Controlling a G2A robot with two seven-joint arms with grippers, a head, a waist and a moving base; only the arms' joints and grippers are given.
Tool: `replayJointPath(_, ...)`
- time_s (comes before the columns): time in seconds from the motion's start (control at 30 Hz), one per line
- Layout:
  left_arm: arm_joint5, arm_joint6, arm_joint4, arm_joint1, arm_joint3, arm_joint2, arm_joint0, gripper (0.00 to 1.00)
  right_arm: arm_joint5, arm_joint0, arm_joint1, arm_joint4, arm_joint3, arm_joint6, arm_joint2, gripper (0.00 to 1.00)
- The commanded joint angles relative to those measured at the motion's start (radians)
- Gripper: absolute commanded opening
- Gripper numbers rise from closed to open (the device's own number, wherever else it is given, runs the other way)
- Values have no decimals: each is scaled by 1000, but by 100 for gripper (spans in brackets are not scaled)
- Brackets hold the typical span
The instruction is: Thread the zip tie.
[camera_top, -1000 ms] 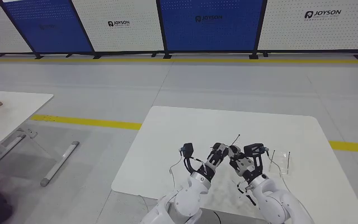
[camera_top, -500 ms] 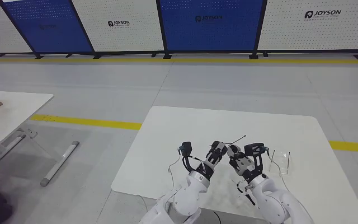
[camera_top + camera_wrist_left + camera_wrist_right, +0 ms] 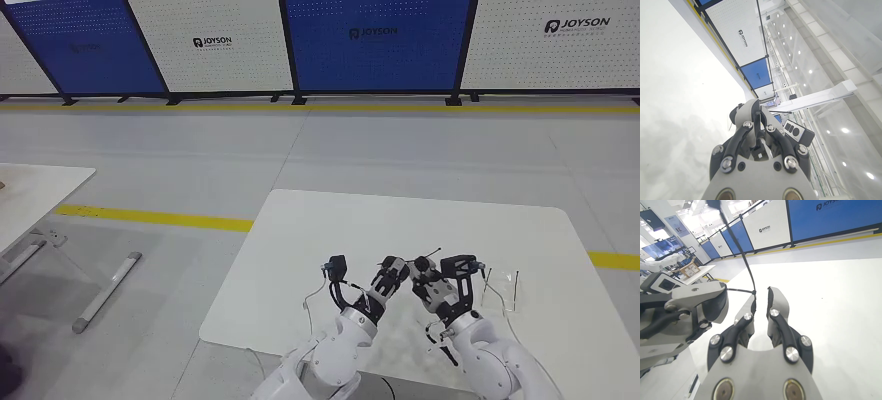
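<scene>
While the left hand (image 3: 759,108) is clamped on the zip tie (image 3: 745,262) above the surface (image 3: 829,294), the right hand (image 3: 762,294) has its fingers apart, the tie against one. Threading appears unfinished; pulling through is still to do.

Each partition panel carries one short logo: dark print on the white panels (image 3: 212,42) and the blue panels (image 3: 373,33) alike. A wall poster (image 3: 677,226) has print too small to read.
</scene>
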Motion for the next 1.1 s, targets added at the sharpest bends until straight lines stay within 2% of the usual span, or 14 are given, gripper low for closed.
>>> replayJointPath(0.0,0,1,3,0,1,1,1,0,0,-2,0,0,-1,-3,1,15)
replayJointPath(0.27,3,-2,6,0,7,2,4,0,-2,-6,1,-3,-6,-6,2,12)
replayJointPath(0.37,2,1,5,-1,7,2,5,0,-2,-7,1,-6,-7,-8,1,0)
replayJointPath(1.07,-29,15,23,0,-26,6,28,0,-7,-16,1,-24,6,-5,-13,0)
